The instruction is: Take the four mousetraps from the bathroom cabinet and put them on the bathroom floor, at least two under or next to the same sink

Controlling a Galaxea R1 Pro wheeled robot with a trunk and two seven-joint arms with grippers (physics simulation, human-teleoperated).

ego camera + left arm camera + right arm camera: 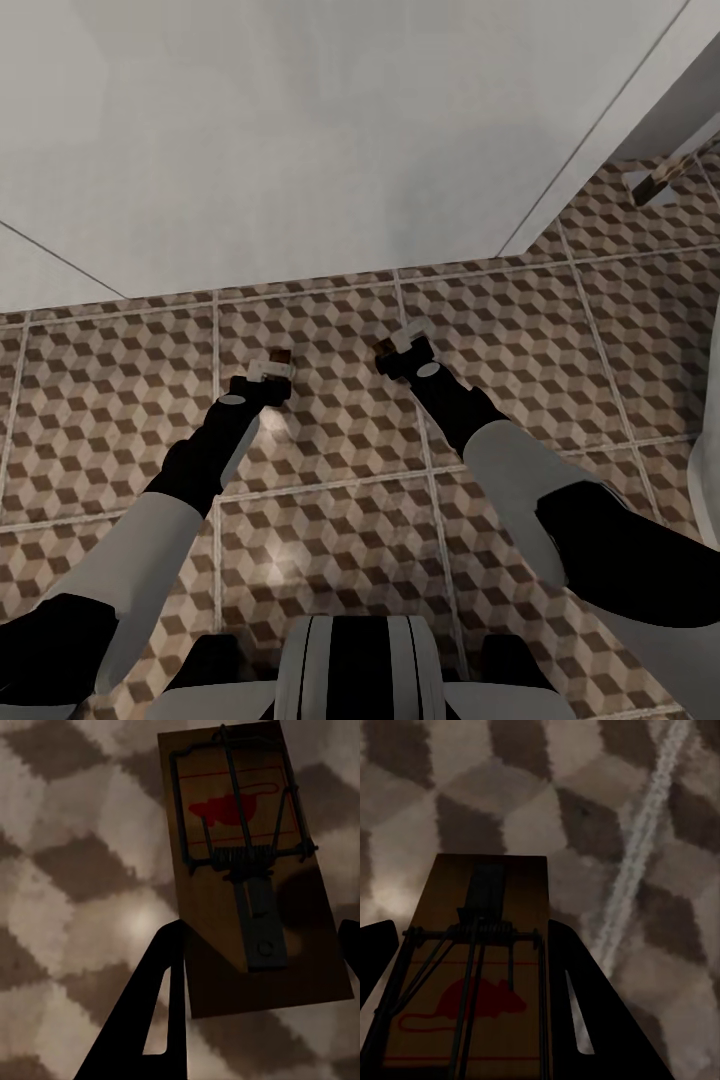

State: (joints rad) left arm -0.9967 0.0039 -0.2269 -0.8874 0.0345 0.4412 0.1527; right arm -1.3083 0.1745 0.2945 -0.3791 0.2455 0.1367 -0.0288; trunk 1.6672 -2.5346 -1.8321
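- The left gripper (270, 372) hangs low over the bathroom floor (330, 470), its two dark fingers pinching a mousetrap (281, 357) by the board's long edges.
- In the left wrist view that mousetrap (251, 870) lies flat between the fingers (161, 1005): the plain end of the board sits at the fingers, and the end with the red mouse print and wire spring reaches out past the fingertips.
- The right gripper (398, 352) is just beside the left one, also low over the cube-patterned tiles, and it too is clamped on a mousetrap (383, 348), a brown corner of which pokes out at its tip.
- In the right wrist view the second mousetrap (472, 975) sits between the dark fingers (592, 1020) the other way round: the red mouse print lies back toward the wrist and the bare wooden end juts out beyond the fingertips.
- A pale grout line (641, 847) runs across the floor (450, 802) just off to one side of the right gripper's trap.
- Whether either board touches the tiles, I cannot tell.
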